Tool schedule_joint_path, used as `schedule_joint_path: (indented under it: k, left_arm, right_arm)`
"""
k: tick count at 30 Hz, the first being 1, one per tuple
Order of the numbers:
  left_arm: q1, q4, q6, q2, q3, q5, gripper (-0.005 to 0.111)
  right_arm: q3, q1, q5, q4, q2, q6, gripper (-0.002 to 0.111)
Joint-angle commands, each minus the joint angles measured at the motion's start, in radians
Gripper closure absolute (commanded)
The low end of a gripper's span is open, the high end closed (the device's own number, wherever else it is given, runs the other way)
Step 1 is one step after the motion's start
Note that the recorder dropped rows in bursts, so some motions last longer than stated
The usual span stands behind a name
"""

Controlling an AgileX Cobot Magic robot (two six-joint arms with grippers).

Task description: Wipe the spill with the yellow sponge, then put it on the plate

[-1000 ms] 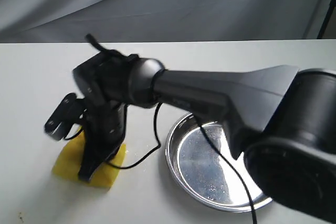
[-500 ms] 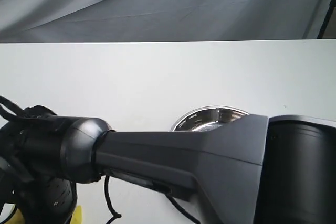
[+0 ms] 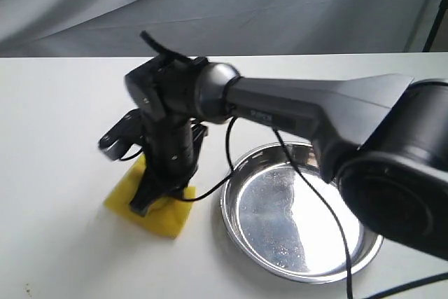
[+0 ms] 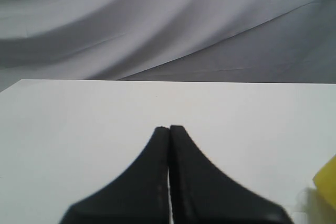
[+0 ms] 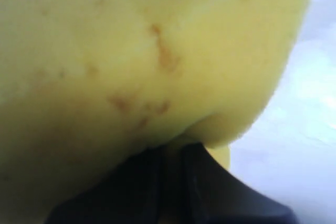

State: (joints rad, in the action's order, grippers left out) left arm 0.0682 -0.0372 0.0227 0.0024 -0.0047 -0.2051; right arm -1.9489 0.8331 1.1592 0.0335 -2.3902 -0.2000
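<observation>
The yellow sponge (image 3: 168, 218) lies flat on the white table, just left of the silver plate (image 3: 294, 243). My right gripper (image 3: 141, 206) reaches across from the right and is shut on the sponge, pressing it down. In the right wrist view the sponge (image 5: 157, 51) fills the frame, with tan-brown stains on its foam, and the right gripper (image 5: 170, 150) pinches its edge. My left gripper (image 4: 169, 128) is shut on nothing above bare table, with a corner of the sponge (image 4: 328, 179) beside it. The spill blotch is hidden; only a tiny brown speck (image 3: 28, 288) shows.
The right arm's black forearm (image 3: 315, 110) spans the view above the plate, and its cable (image 3: 210, 190) hangs over the plate's near rim. A grey cloth backdrop (image 3: 224, 5) stands behind the table's far edge.
The right arm swept down towards the near left with the sponge, filling the view, then came back. The sponge now lies farther right and farther back, closer to the plate.
</observation>
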Motion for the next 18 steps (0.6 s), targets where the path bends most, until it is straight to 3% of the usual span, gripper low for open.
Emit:
schedule_joint_path:
  k: [1, 8, 18]
  left_arm:
    - [0.002, 0.0, 0.002, -0.002, 0.005, 0.003, 0.107]
    - [0.002, 0.0, 0.002, -0.002, 0.005, 0.003, 0.107]
    - [0.002, 0.0, 0.002, -0.002, 0.005, 0.003, 0.107]
  right_arm:
    - [0.017, -0.103, 0.032, 0.113, -0.025, 0.048, 0.108]
    - [0.017, -0.084, 0.062, -0.081, -0.025, -0.069, 0.108]
    - [0.017, 0.21, 0.062, -0.247, -0.025, -0.118, 0.108]
